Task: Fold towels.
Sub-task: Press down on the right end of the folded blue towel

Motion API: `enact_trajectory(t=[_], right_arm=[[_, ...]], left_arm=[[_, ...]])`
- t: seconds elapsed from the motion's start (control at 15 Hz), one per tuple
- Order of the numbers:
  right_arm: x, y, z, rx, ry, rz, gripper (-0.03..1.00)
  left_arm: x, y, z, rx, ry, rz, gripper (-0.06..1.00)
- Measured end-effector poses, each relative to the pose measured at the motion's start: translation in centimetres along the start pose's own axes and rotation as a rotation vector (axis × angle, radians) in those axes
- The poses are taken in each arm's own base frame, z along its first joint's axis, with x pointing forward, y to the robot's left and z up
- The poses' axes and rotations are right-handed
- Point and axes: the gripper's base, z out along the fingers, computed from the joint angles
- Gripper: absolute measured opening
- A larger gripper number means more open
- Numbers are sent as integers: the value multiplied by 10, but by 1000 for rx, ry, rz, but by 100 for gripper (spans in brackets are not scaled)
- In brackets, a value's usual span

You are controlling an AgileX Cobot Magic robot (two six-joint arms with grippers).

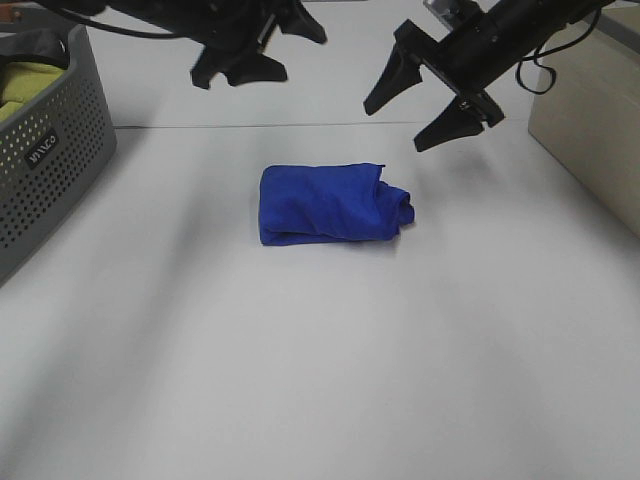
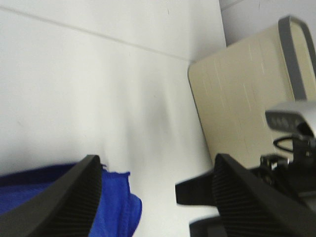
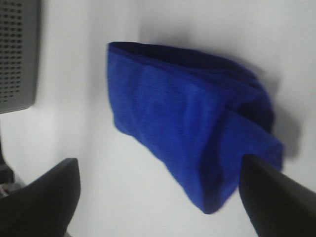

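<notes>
The royal-blue towel (image 1: pixel 333 203) lies folded into a small thick bundle in the middle of the white table (image 1: pixel 320 380), its right end bunched. It shows in the right wrist view (image 3: pixel 192 133) and partly in the left wrist view (image 2: pixel 116 202). My left gripper (image 1: pixel 240 60) is open and empty, raised above the table behind the towel's left side. My right gripper (image 1: pixel 425 110) is open and empty, raised behind the towel's right end. Neither touches the towel.
A grey perforated basket (image 1: pixel 45 150) with a yellow-green cloth (image 1: pixel 25 85) stands at the left edge. A beige box (image 1: pixel 590 110) stands at the right back; it also shows in the left wrist view (image 2: pixel 237 94).
</notes>
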Motion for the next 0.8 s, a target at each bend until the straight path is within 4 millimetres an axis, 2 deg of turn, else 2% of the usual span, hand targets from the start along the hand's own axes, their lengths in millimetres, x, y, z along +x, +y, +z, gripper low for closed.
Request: enact_trajectory(t=[0.07,0.2,0.33,0.4,0.6,0.8], right_arm=[[3,10,9,-67,10,-30,82],[15,20,32,-222,37,-37,78],[27,11,59,-363,50,-5,77],[34,-2,81,-436,39,10,76],[34,-11,91,-471,15,-4,76],[35,-24,98,-376,8,-24,76]], left_arm=[[-16,7,-15,-7,-45,-8,62],[-36,24,-32,-28,-95,-30,62],[-44,34,-40,-45,-98,-36,62],[-42,36,-40,-58,-82,-17,62],[-42,36,-40,-67,-74,-4,62],[-40,36,-40,-68,-52,1,62]])
